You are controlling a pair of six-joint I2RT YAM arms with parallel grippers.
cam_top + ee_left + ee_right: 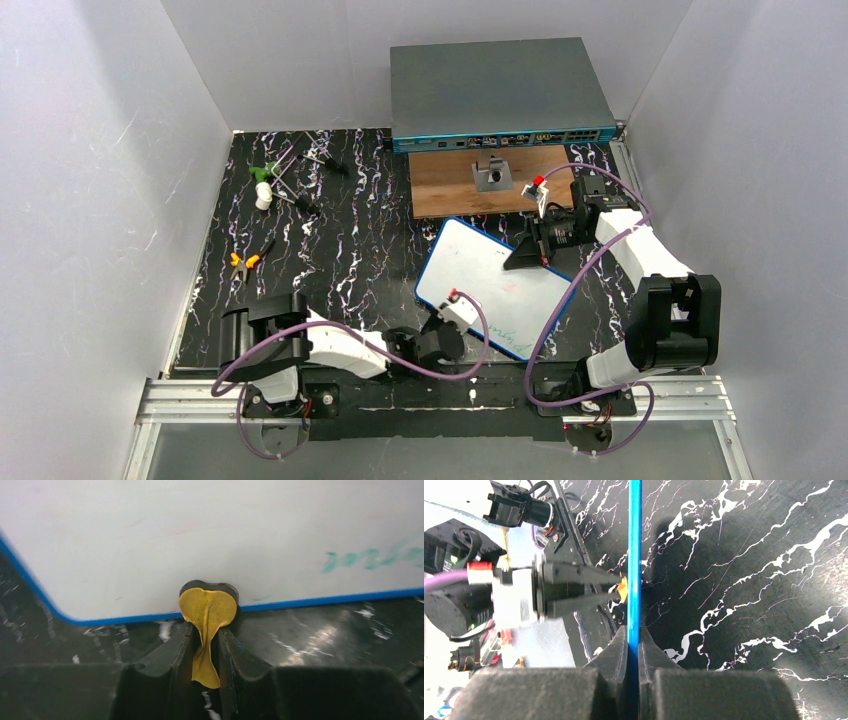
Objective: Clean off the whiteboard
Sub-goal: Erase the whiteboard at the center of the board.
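Observation:
The whiteboard point(490, 285), white with a thin blue rim, is held tilted up off the black marbled mat by my right gripper, turned at an angle. Faint green writing point(370, 559) shows near its blue edge in the left wrist view. My left gripper point(458, 305) is at the board's near edge, shut on a small yellow wiping cloth point(207, 610) whose rounded end presses on the board point(200, 540) just inside the rim. My right gripper point(528, 252) is shut on the board's far right edge. The right wrist view shows the rim point(634, 555) edge-on between my fingers point(646, 652).
A large grey box with ports point(500, 90) stands at the back, with a wooden board point(455, 185) and a small metal bracket point(492, 175) in front of it. Orange-handled pliers point(245, 262) and small green and white tools point(263, 185) lie at the left.

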